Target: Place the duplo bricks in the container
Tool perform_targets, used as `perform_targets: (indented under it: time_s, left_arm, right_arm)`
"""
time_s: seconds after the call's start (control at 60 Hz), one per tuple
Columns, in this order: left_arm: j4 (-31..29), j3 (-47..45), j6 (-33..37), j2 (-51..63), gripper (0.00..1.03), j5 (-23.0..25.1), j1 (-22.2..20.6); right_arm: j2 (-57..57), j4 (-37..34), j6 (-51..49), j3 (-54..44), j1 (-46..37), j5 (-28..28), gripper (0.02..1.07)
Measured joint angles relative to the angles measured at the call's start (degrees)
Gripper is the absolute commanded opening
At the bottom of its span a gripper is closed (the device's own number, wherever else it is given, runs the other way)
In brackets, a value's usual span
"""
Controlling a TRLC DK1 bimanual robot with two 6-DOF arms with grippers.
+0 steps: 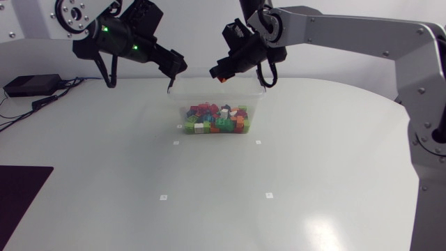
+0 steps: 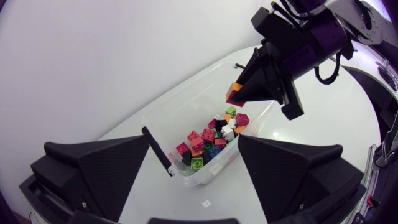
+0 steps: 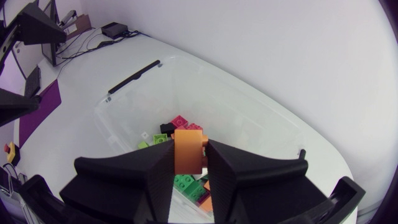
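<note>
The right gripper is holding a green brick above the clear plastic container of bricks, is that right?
Not quite: the plastic brick in the matte black right gripper is orange, not green, as the right wrist view shows. It is held above the clear plastic container of bricks.

We see matte black on our left gripper (image 1: 173, 70) and right gripper (image 2: 239, 93). The brick (image 3: 188, 151) in the right one is orange. The container (image 1: 209, 90) is clear with a black handle (image 3: 134, 76). Its bricks (image 1: 216, 118) are red, green, orange, pink, white and black. The table (image 1: 279, 209) is white, with a dark purple mat (image 1: 21, 195) at eight o'clock from the container.
</note>
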Motion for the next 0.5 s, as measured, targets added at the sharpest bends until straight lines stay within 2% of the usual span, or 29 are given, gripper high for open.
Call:
perform_targets:
  time_s: [0.05,0.1,0.183,0.2,0.25,0.5]
  left_arm:
    - [0.7,-1.5,0.0,-1.5,0.99,0.0,0.4]
    - [1.2,-2.9,0.0,-2.7,0.99,0.0,0.8]
    - [2.1,-5.2,0.0,-5.2,0.99,-0.2,1.4]
    - [2.2,-5.6,0.0,-5.7,0.99,-0.2,1.5]
    - [3.0,-7.3,0.0,-7.4,0.99,-0.3,2.0]
    - [10.6,-15.5,0.0,-13.9,0.99,-4.1,2.4]
  right_arm:
    - [1.3,0.0,0.0,1.5,0.4,0.3,0.21]
    - [2.5,-0.1,0.0,2.8,0.8,0.8,0.35]
    - [3.8,-0.4,0.0,4.0,1.2,1.6,0.71]
    - [3.9,-0.5,0.0,4.2,1.3,1.7,0.87]
    - [4.3,-0.9,0.2,4.6,1.3,2.1,1.01]
    - [3.5,-1.5,0.7,3.7,0.9,2.9,1.03]
